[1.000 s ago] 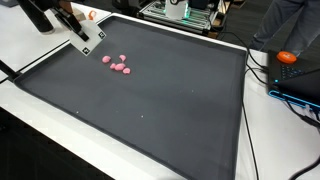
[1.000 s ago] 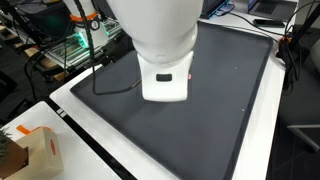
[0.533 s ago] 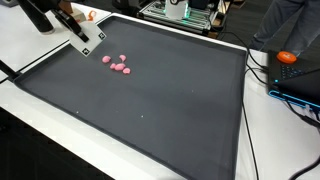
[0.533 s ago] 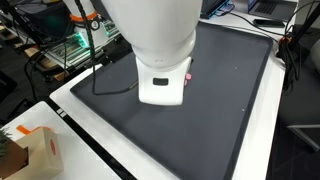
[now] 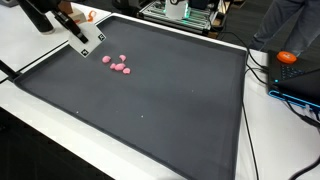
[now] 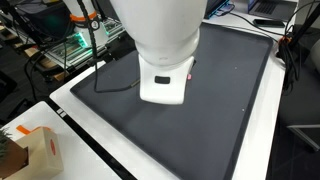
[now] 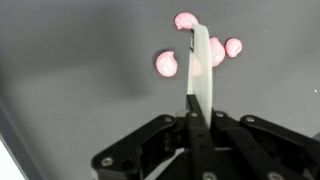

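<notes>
Several small pink lumps lie in a loose cluster on a black mat, toward its far corner in an exterior view. The mat covers most of a white table. The hand hangs over that corner, its jaws pressed together on a flat white strip that sticks out past the fingertips. From the strip's end, the lumps sit at about 4 o'clock, near but apart from it.

In the wrist view the hand grips the strip edge-on, and it points to 12 o'clock. The lumps are spread around its far end, one at 12 o'clock, one at 8 o'clock and two at 4 o'clock. Whether the strip touches any lump, I cannot tell.
</notes>
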`<state>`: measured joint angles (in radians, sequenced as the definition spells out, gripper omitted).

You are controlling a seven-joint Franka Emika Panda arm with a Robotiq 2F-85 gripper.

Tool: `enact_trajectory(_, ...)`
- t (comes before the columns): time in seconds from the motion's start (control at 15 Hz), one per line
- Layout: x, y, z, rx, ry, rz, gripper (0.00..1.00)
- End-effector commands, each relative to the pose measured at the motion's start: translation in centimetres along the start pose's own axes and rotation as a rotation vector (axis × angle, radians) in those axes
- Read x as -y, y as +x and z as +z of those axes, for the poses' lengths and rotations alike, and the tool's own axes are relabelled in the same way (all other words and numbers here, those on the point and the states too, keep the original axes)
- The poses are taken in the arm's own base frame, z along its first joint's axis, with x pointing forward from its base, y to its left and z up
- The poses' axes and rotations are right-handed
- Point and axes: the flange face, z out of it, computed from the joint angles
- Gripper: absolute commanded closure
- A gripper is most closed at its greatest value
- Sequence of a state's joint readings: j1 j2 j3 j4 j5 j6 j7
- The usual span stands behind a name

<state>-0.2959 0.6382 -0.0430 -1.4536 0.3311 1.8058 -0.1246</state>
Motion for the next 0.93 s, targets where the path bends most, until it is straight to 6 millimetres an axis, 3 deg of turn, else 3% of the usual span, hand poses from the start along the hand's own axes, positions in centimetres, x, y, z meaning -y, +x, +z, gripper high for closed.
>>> enact_trajectory(0.0,0.6,-0.2,0.2,-0.026,-0.039,0.022,0.99)
enact_trajectory(0.33,2.5,-1.0,0.5,-0.037,-0.114,-0.019,0.99)
enact_trajectory(0.87,7.5,-5.2,-0.4,-0.033,-0.278,-0.198,0.99)
